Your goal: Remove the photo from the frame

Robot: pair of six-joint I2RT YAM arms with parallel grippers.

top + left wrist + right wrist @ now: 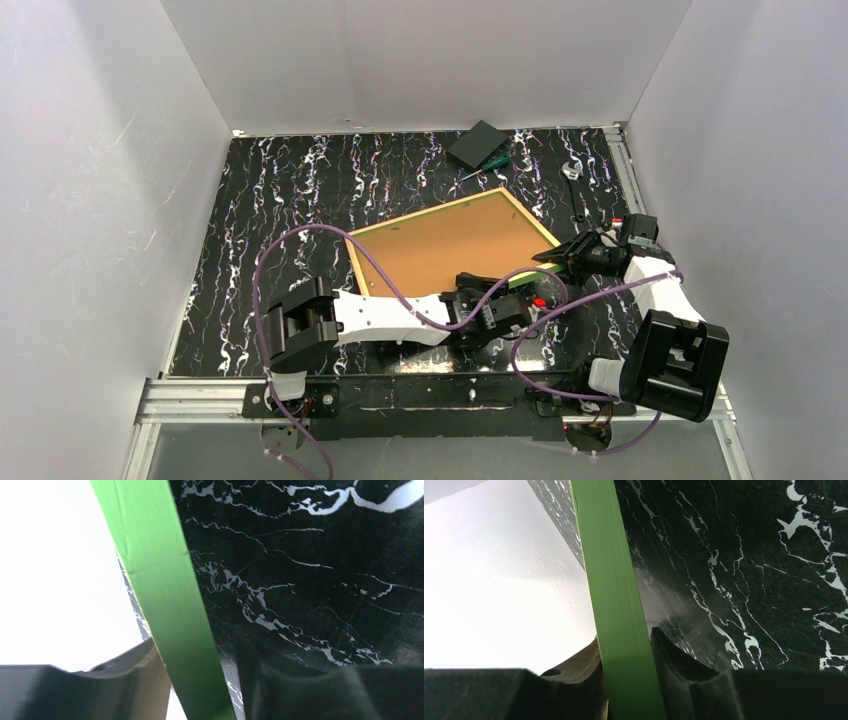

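Note:
The frame (452,207) is held back-up above the black marbled table, its brown backing board (445,250) showing, so the photo is hidden. My right gripper (556,257) is shut on the frame's right corner; in the right wrist view the green edge (609,570) is pinched between both fingers (626,652). My left gripper (518,302) straddles the near edge. In the left wrist view the green strip (170,605) runs between the jaws (205,680), against the left finger (125,680), with a sliver of table showing before the right finger (300,690).
A black box (477,143) and a green-handled screwdriver (487,165) lie at the back of the table, with a small metal piece (572,170) to their right. White walls close in the left, back and right sides.

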